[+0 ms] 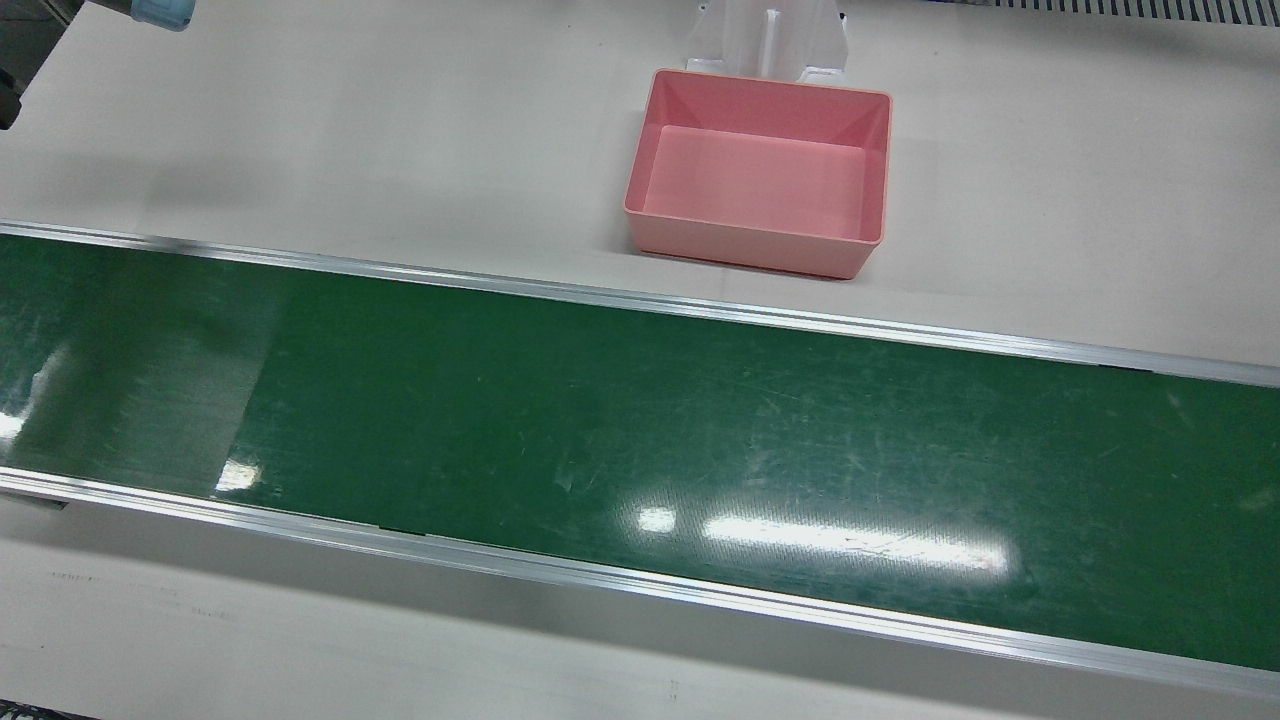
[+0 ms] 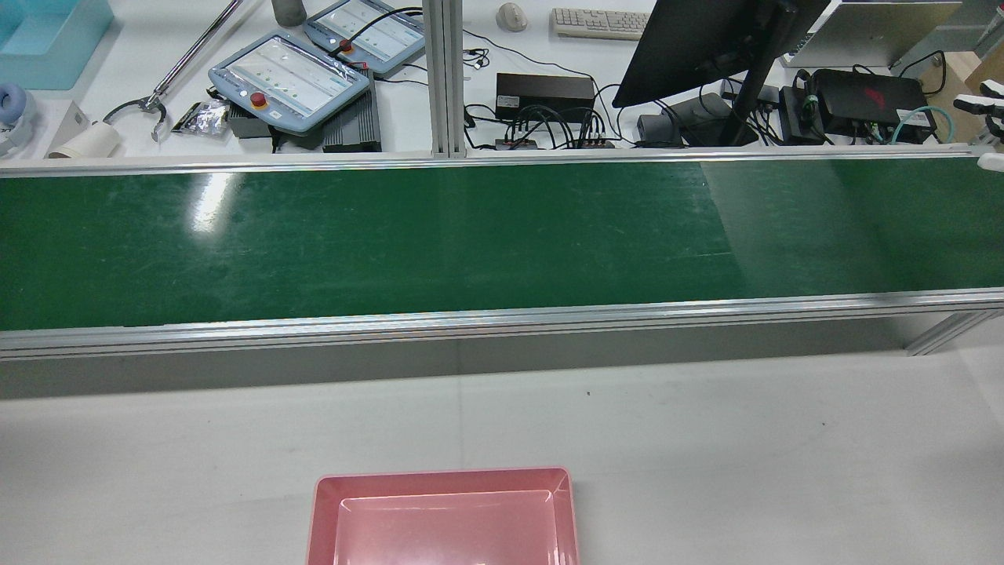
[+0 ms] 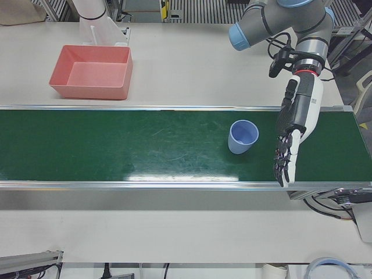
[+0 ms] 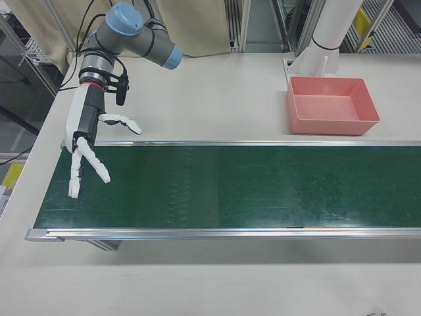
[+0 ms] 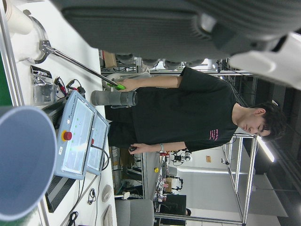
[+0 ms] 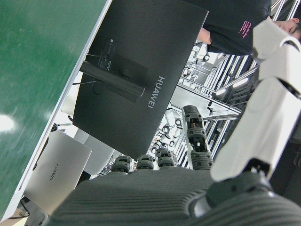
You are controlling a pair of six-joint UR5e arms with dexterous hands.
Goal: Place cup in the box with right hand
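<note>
Cup [image 3: 243, 136] upright, beside left hand [image 3: 292, 132]

Robotics lab, green conveyor belt [image 2: 471, 243], teach pendants [image 2: 289, 78], monitor [image 2: 706, 47], cabling

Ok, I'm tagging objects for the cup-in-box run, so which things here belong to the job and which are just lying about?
Part of the job:
- blue cup, upright on the green belt
- pink box, empty
- right hand, open over the belt's end

Just there:
- left hand, open beside the cup
- teach pendants
- monitor
- keyboard
</note>
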